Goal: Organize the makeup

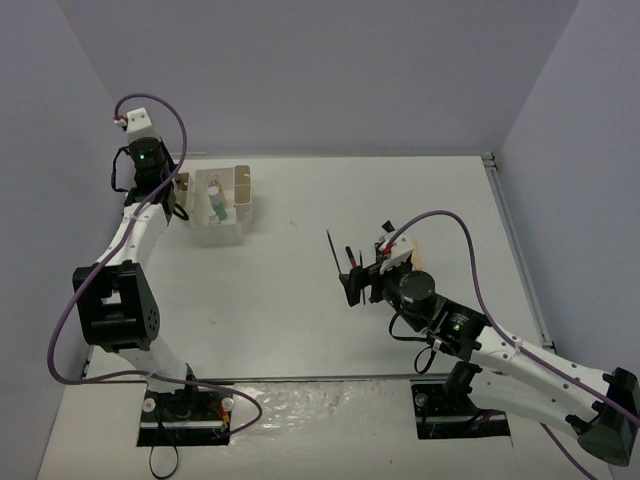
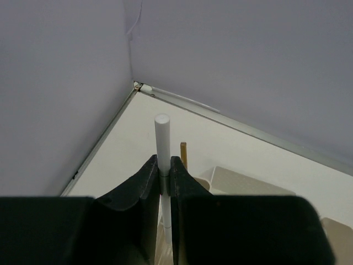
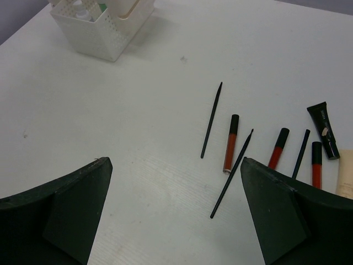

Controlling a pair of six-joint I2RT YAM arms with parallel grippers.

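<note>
White and thin, a pencil (image 2: 162, 138) is clamped upright between the closed jaws of the left gripper (image 2: 163, 165), its long axis vertical, with a tan stick (image 2: 183, 154) seen upright just behind it. A green bottle (image 1: 217, 207) is held in the nearby white-and-beige box (image 1: 220, 236). The right gripper (image 3: 175, 176) is spread wide, grasping nothing; below it a black pencil (image 3: 212, 118) and a red tube (image 3: 231, 142) are laid lengthwise on the table (image 3: 138, 110) among similar loose pieces, well apart from the box
</note>
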